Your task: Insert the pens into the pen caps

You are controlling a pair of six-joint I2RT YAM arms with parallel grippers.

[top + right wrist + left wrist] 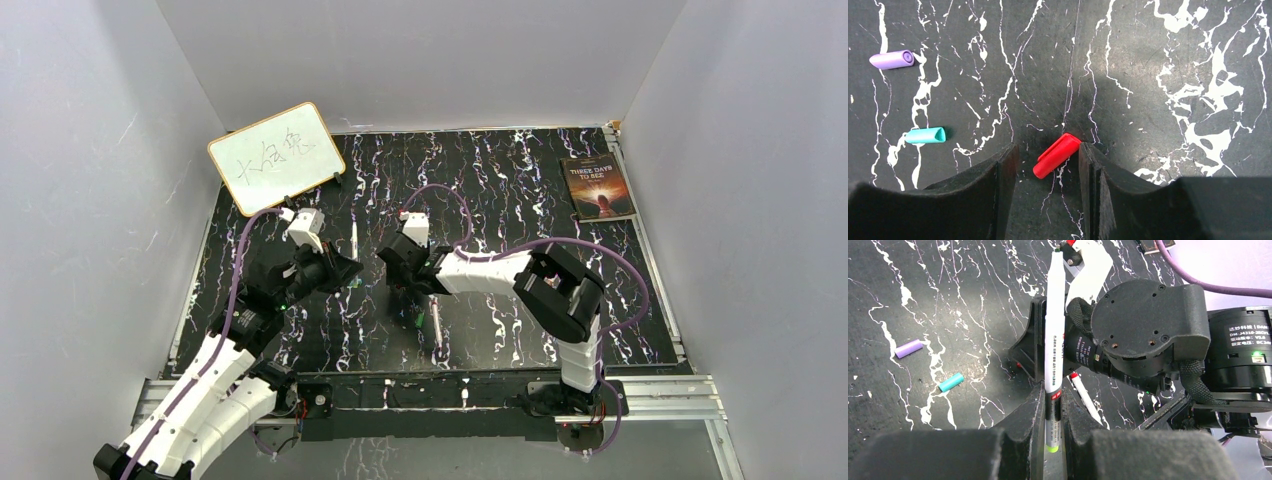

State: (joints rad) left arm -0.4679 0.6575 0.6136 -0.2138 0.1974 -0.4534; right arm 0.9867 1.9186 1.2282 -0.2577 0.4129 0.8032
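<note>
Black, white-veined table (500, 190) is seen under both arms. A white pen (1055, 315) is clamped between the narrowed jaws of the left tool (1054, 400). The right tool (1047, 149) is set partly wide, its jaws standing on either side of a red cap (1056, 155) that lies on the table, not yet pinched. A purple cap (892, 59) and a teal cap (925, 135) lie loose nearby, and a red-tipped pen (1085, 396) lies uncapped. No cap is seen fitted, so the task is judged barely begun.

Far right, the book cover (598, 188) reads "THREE DAYS TO SEE". The far-left whiteboard (276, 156) bears handwritten characters. A motor label (1245, 334) shows "DM-J4310".
</note>
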